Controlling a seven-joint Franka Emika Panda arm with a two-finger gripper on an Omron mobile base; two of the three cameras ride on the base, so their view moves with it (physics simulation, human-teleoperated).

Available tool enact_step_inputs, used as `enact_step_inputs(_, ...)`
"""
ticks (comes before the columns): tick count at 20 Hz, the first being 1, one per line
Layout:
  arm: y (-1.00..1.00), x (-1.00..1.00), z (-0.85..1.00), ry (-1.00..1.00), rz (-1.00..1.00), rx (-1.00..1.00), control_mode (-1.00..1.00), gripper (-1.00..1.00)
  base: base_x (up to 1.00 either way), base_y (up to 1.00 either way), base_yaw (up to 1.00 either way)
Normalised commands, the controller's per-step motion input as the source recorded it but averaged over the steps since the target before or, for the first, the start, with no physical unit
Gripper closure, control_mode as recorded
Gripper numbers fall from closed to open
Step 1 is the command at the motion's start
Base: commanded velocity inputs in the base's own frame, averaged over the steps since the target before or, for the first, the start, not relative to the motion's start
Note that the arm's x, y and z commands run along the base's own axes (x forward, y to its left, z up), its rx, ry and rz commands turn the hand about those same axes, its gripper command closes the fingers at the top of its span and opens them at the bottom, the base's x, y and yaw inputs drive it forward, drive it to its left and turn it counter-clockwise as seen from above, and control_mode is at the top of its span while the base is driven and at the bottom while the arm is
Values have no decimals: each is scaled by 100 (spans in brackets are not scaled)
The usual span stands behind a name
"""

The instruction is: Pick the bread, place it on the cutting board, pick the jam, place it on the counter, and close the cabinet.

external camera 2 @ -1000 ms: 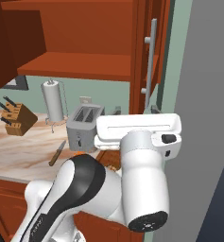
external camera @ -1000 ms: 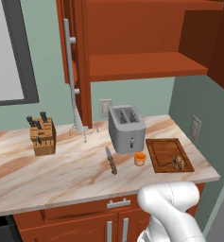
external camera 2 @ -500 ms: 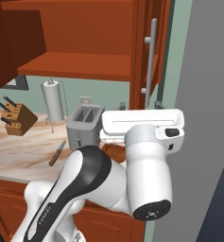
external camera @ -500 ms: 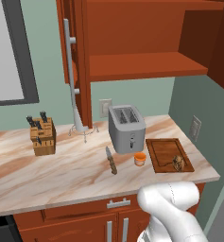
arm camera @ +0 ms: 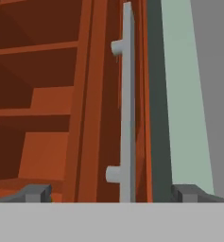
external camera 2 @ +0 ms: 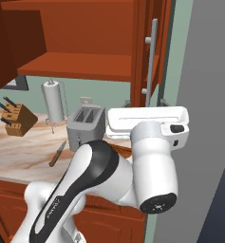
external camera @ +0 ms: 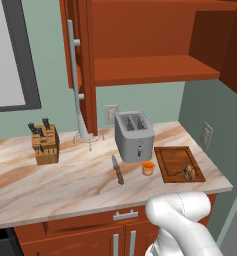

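The bread (external camera: 189, 171) lies on the cutting board (external camera: 173, 159) at the right end of the counter (external camera: 65, 185). The orange jam (external camera: 148, 168) stands on the counter between the board and the toaster (external camera: 134, 136). The cabinet (external camera: 150, 35) hangs above with both doors swung out. In the hand view my gripper (arm camera: 112, 194) is open, its fingertips (arm camera: 35, 193) set wide on either side of the right door's silver bar handle (arm camera: 127, 104), which stands close ahead. From the right base view my hand (external camera 2: 147, 121) hovers just below that door's handle (external camera 2: 154, 57).
A knife (external camera: 118, 170) lies left of the jam. A knife block (external camera: 45, 144) and a paper towel roll (external camera 2: 53, 102) stand further left. The left cabinet door (external camera: 82, 60) juts out over the counter. A grey wall (external camera 2: 204, 118) closes the right side.
My hand has crept a little to the right and up, closer to the right door's handle. Things on the counter have stayed put.
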Motion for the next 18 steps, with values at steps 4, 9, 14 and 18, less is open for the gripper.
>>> enact_step_inputs(4,0,12,0,0,0,0,-100,-100,0,0,0)
enact_step_inputs(9,0,18,0,0,0,0,-100,-100,0,0,0)
enact_step_inputs(14,0,19,0,0,0,0,-100,-100,0,0,0)
enact_step_inputs(18,0,14,0,0,0,0,-100,-100,0,0,0)
